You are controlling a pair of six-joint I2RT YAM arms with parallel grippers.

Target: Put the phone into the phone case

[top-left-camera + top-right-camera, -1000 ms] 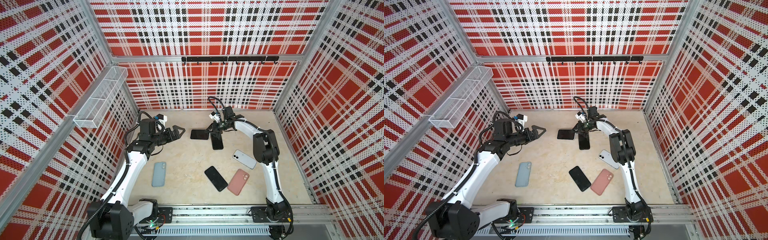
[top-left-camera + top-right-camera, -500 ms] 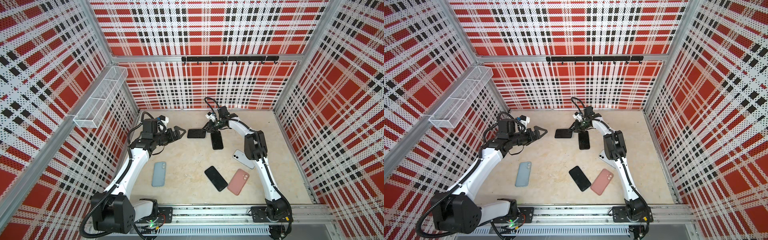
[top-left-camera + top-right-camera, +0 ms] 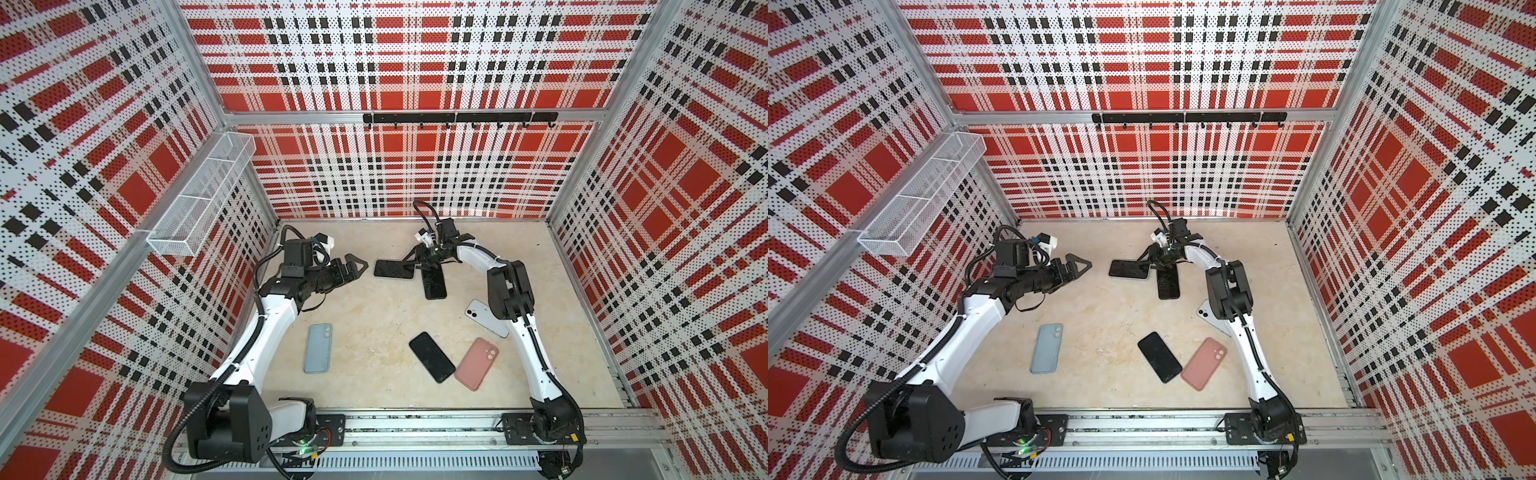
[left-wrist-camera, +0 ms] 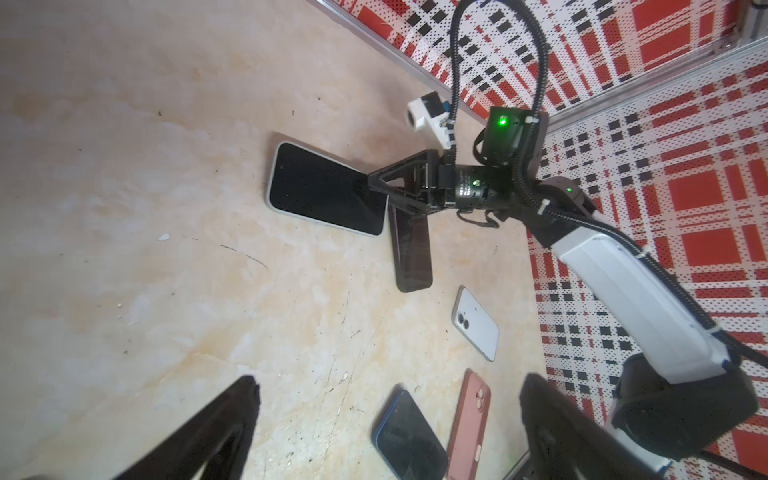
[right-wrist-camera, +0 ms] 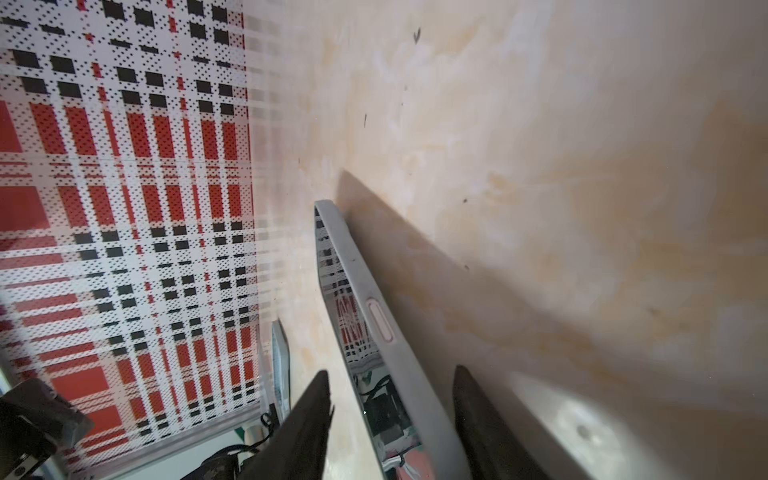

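Observation:
A dark-screened phone [image 3: 394, 269] [image 3: 1128, 269] [image 4: 324, 189] in a pale grey case [image 5: 374, 299] lies at the back of the table. Its right end is beside a bare black phone [image 3: 434, 284] [image 3: 1168, 284] [image 4: 411, 249]. My right gripper [image 3: 411, 265] [image 3: 1147, 266] [image 4: 370, 185] [image 5: 390, 371] is open and straddles that end, one finger on each face with a gap to both. My left gripper [image 3: 357, 266] [image 3: 1079, 266] [image 4: 388, 382] hangs wide open and empty, left of the cased phone.
Nearer the front lie a light blue case [image 3: 318, 348] [image 3: 1046, 348], another black phone [image 3: 431, 356] [image 3: 1158, 356] [image 4: 409, 436], a pink case [image 3: 476, 363] [image 3: 1204, 363] [image 4: 469, 424] and a white phone back [image 3: 478, 311] [image 4: 476, 324], which my right arm partly covers. A wire basket [image 3: 199, 195] hangs on the left wall.
My right gripper has gone from shut to open around the cased phone's end, and its elbow has swung inward. The left arm has barely shifted.

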